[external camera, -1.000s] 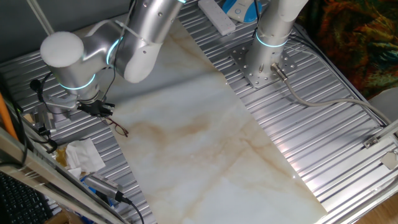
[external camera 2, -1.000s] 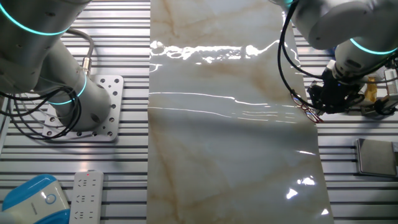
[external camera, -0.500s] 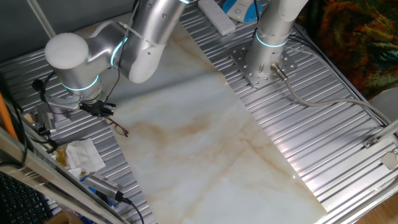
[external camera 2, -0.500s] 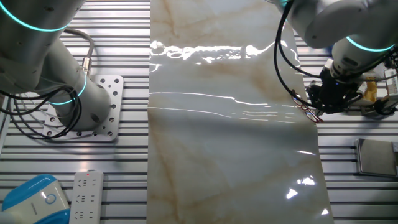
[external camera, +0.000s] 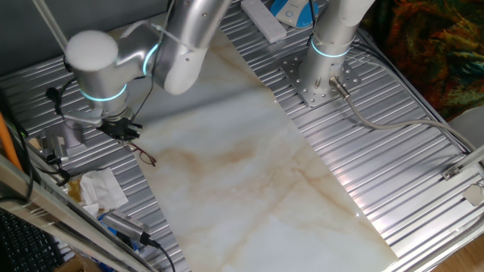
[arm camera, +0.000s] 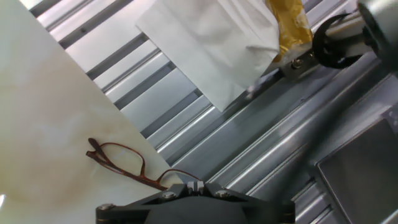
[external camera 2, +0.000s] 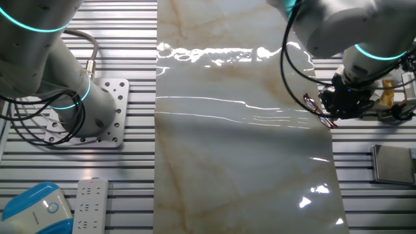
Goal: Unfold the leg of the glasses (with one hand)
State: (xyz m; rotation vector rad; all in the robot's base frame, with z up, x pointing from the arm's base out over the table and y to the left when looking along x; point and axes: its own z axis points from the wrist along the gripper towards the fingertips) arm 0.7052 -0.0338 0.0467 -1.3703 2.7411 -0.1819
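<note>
On marble-patterned mat point(external camera: 249, 174) edge by ribbed metal table point(external camera: 393, 181), glasses point(arm camera: 134, 167), end effector point(arm camera: 193, 186) grip unclear

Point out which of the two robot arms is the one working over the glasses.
The arm reaching across the table; its gripper hangs over the glasses. The other arm stands upright on its bolted base, far away.

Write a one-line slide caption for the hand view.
Hand camera looking down on the thin reddish-brown glasses lying at the marble mat's edge, white tissue on the ribbed table beyond.
</note>
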